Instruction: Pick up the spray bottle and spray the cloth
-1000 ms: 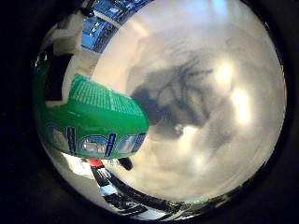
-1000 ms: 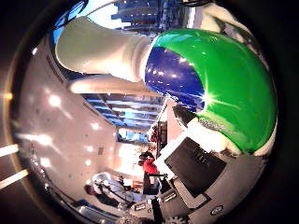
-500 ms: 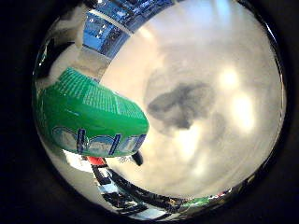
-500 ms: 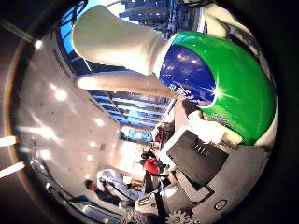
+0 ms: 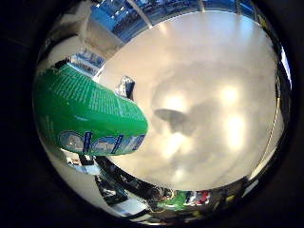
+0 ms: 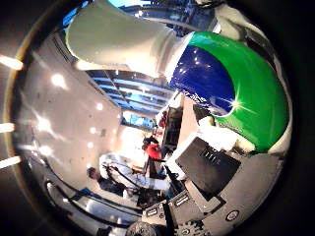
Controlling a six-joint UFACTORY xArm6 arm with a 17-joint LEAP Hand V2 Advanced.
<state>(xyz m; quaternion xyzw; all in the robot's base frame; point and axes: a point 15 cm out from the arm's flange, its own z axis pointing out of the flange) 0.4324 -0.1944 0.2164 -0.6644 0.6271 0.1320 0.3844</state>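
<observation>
- While the pale bench [image 5: 228, 71] fills most of the little finger side view, it lies well away from the palm, glossy with light spots and carrying a soft dark shadow near its middle.
- Close against the palm sits the spray bottle [image 6: 246, 93], its green body with a blue label panel filling much of the thumb side view, and its white neck and head reaching out from the body.
- From the little finger side, the same bottle's green base end with white print juts out over the bench, lifted clear of it.
- White and black parts of the hand [image 6: 211, 162] press against the bottle's green body; the hand has hold of the bottle, though the full curl of its fingers is out of sight.
</observation>
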